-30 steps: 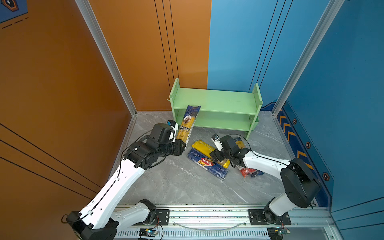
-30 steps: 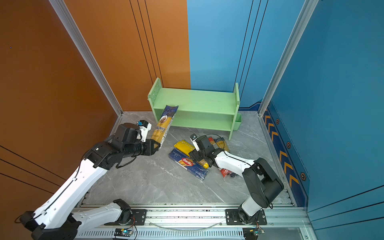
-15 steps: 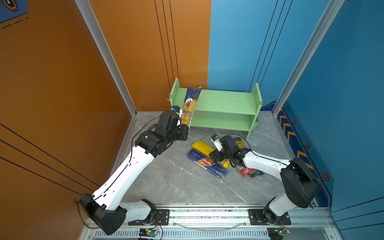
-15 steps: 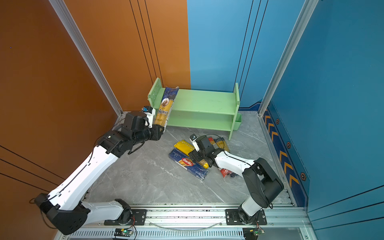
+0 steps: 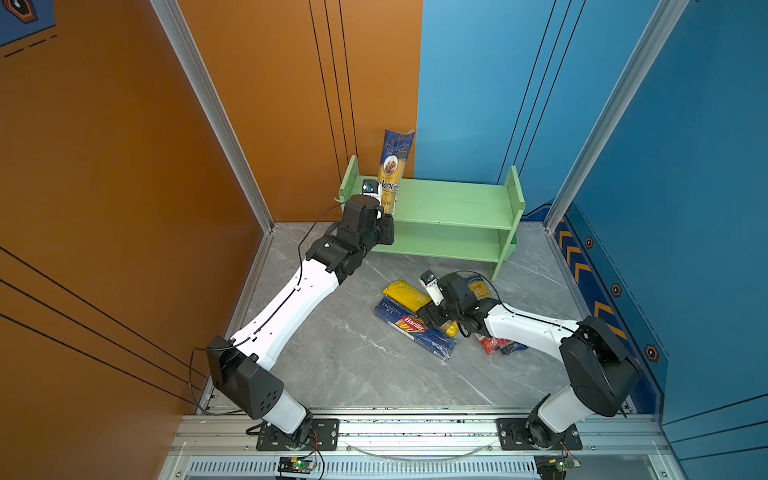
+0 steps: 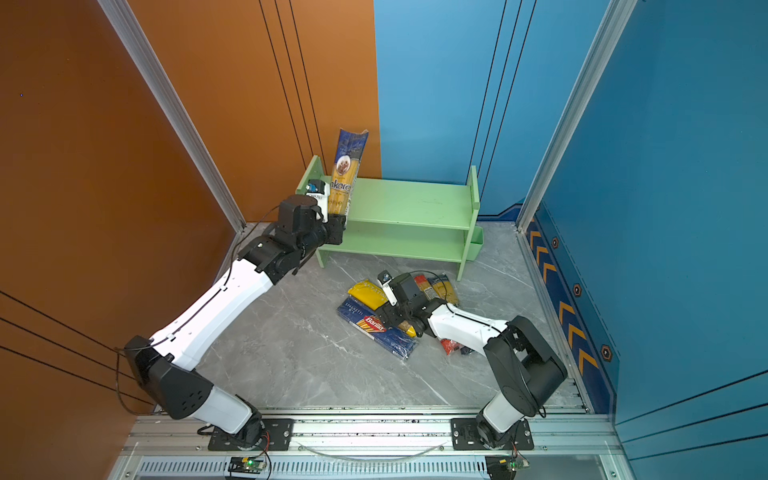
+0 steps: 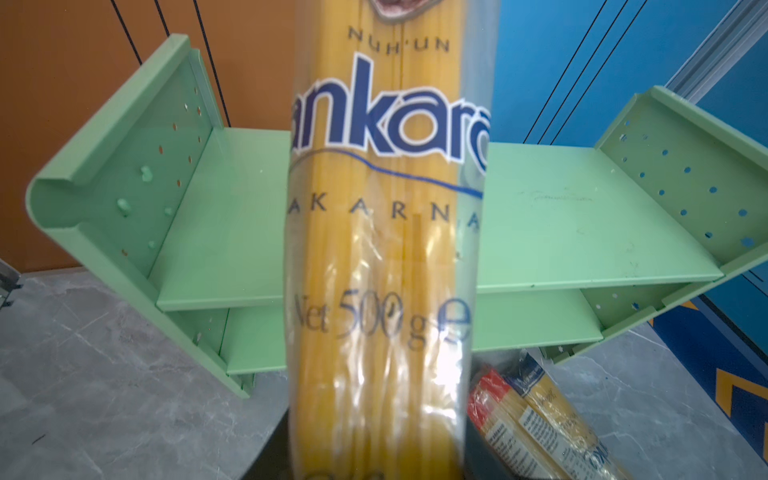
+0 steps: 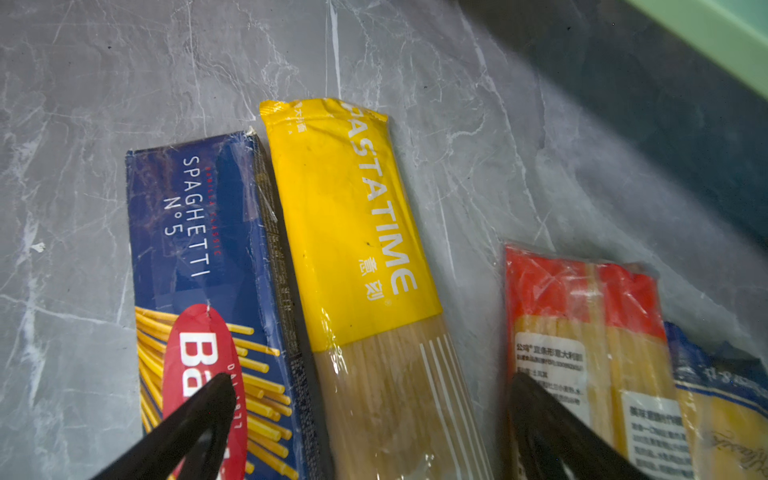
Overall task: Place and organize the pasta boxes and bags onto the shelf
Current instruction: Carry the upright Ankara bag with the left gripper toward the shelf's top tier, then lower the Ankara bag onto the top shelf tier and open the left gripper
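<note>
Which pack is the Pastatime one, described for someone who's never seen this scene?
Find the green shelf; on the grey floor before it, the Pastatime pack lies beside the dark blue Barilla box, on its shelf side. It is the only pack with a solid yellow end and white lettering.

In both top views, right of centre, the right arm [image 5: 528,328] covers most of the red-ended pack [image 5: 494,345]. In the left wrist view the Ankara pack [image 7: 386,249] partly hides the jaws of the left gripper [image 5: 385,212].

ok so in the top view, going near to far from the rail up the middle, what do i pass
Barilla box → yellow Pastatime bag → shelf. The upright Ankara pack overlaps the shelf, so it is skipped.
</note>
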{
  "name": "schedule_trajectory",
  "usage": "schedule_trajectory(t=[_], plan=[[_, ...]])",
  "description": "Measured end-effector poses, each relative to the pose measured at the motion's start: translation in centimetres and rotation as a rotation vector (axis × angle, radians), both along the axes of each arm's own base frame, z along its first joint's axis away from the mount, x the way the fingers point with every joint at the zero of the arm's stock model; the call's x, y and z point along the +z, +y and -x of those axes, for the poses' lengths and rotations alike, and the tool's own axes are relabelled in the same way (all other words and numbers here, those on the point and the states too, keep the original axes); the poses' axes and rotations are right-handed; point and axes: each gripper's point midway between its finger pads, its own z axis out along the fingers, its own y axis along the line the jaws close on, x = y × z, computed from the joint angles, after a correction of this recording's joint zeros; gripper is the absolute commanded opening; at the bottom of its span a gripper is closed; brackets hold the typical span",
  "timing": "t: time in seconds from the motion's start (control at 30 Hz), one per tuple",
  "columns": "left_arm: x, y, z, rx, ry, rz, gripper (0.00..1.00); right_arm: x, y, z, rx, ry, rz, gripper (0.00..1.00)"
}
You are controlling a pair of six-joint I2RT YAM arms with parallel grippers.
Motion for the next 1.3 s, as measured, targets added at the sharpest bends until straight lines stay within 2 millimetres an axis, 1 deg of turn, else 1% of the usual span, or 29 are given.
schedule_trajectory(t=[0.13,0.2,0.37,0.47,0.6,0.77,1.0,1.2,1.3], plan=[[1.2,-0.3,-2.4,0.013,-0.023,-0.011,0.00,-0.4,0.0,0.4,0.000,0.011,0.004,1.00],[1.2,-0.1,-3.2,0.023,-0.021,-0.017,0.00,-0.6,-0.1,0.6,0.000,0.015,0.006,1.00],[-0.4,1.5,-4.5,0.065,0.033,-0.040,0.00,-0.5,-0.3,0.8,-0.001,0.013,0.003,1.00],[-1.8,2.3,-4.7,0.083,0.083,-0.058,0.00,-0.4,-0.3,0.9,-0.001,0.012,0.002,1.00],[-3.2,3.0,-4.8,0.100,0.127,-0.073,0.00,-0.4,-0.1,1.0,0.004,0.012,0.002,1.00],[-4.0,3.1,-5.3,0.101,0.146,-0.073,0.00,-0.5,-0.2,1.1,0.004,0.017,0.006,1.00],[-4.4,3.4,-5.7,0.105,0.163,-0.056,0.00,-0.5,-0.2,1.1,0.001,0.018,0.005,1.00],[-5.3,3.8,-6.2,0.113,0.186,-0.041,0.00,-0.4,0.8,1.8,0.028,0.017,0.015,1.00],[-5.9,3.6,-6.3,0.109,0.202,-0.041,0.00,-0.4,0.8,1.8,0.027,0.014,0.019,1.00]])
